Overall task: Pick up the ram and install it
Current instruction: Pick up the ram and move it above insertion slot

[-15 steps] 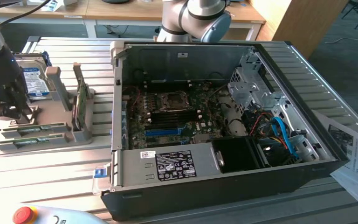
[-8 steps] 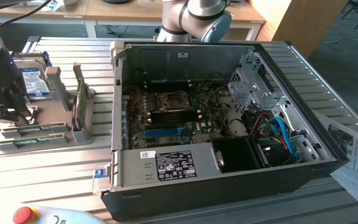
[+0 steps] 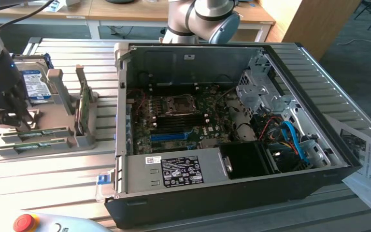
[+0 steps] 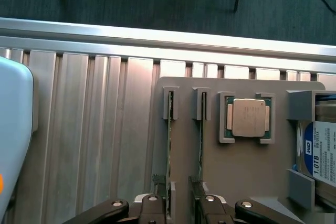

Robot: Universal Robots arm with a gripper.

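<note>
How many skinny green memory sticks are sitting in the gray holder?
2. Both stand on edge in neighbouring slots of the gray holder: one ram stick lines up under the gripper, the other ram stick sits nearer the processor chip.

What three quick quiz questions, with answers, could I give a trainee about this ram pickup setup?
1. True or false: the tool is shut on a ram stick.
2. Which part lies in the square recess of the gray holder, beside the two ram sticks? A) processor B) fan C) battery
3. In the exterior view, on which side of the holder does the open computer case stand?
Key: 1 false, the tool is open and both sticks sit in their holder slots. 2 A. 3 the exterior view's right.
</note>
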